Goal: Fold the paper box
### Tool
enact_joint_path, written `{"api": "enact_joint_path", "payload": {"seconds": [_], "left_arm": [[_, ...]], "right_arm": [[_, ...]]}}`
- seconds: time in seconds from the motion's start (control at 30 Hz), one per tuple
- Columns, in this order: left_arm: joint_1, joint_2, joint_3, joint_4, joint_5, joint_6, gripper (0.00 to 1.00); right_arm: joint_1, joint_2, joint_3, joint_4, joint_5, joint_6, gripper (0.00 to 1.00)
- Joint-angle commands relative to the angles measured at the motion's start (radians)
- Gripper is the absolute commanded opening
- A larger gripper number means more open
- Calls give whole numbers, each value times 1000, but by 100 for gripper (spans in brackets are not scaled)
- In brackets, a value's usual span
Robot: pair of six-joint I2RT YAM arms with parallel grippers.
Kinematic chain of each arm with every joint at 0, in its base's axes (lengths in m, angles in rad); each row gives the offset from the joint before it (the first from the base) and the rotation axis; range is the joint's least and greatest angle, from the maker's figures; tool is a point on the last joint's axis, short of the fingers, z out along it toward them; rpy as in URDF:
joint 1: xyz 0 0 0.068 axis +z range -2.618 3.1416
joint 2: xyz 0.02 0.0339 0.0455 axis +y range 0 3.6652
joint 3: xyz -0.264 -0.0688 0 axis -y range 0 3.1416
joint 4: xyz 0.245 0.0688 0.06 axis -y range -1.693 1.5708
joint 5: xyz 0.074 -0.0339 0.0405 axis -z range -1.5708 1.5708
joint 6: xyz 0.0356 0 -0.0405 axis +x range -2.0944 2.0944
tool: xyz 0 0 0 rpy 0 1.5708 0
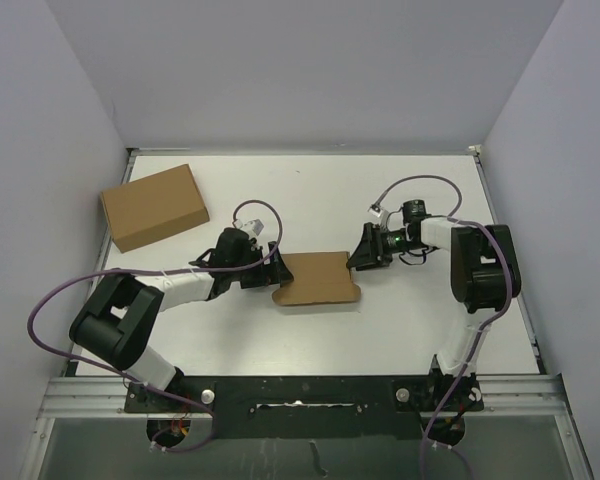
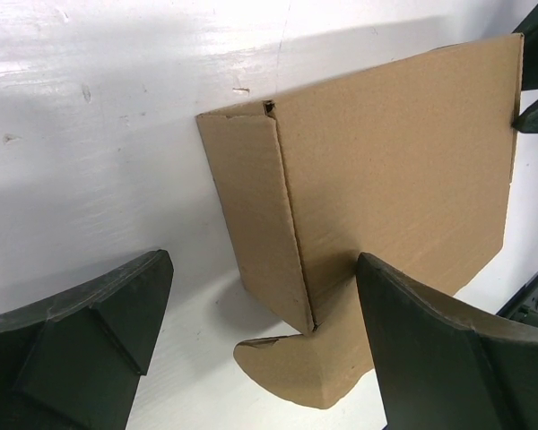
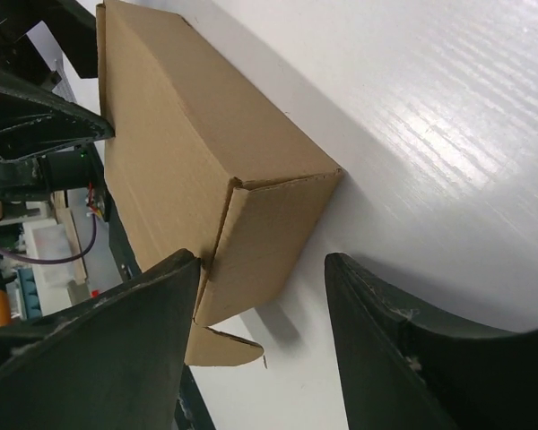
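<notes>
Two cardboard boxes lie on the white table [image 1: 310,190], and two arms reach in from its near edge.

Far left, toward the back, sits the big box [image 1: 155,205]. It is plain brown, rectangular and closed, lies flat and a little askew, and is well apart from everything else.

Next is the left arm [image 1: 120,325], black and white, with one purple cable [image 1: 50,300] looping beside it. Its left gripper [image 1: 272,268] [image 2: 264,262] is at the left end of the paper box [image 1: 318,280]. The jaws stand wide apart and hold nothing. One dark finger [image 2: 90,331] is clear of the cardboard with bare table between. The other finger [image 2: 448,349] overlaps the box's near edge, and I cannot tell whether it touches.

The one paper box [image 2: 386,161] [image 3: 179,125] lies at the table's centre, between the two grippers. It is matte brown corrugated card with faint ribbing. Its shape is low, flat and rectangular, with crisp folded edges and a small gap at one corner where the panels meet. One flap with two rounded ends [image 1: 280,297] [image 2: 305,367] [image 3: 220,348] sticks out along its whole near edge.

The right gripper [image 1: 358,258] [image 3: 262,262] is at the box's far right corner with its jaws parted. One finger [image 3: 99,358] overlaps the box top, and the other [image 3: 412,340] is over bare table.

Far right is the right arm [image 1: 485,265] with a second purple cable [image 1: 420,180].
</notes>
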Motion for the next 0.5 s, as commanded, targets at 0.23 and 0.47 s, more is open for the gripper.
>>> {"api": "enact_joint_path", "payload": {"seconds": [0.23,0.47], "left_arm": [[-3,15,-17,77,29,-34,87],[14,1,-84,219,97,-144,96]], "right_arm": [[7,50,23,8,-93,38,34],[-22,94,23,5,-125,50,21]]}}
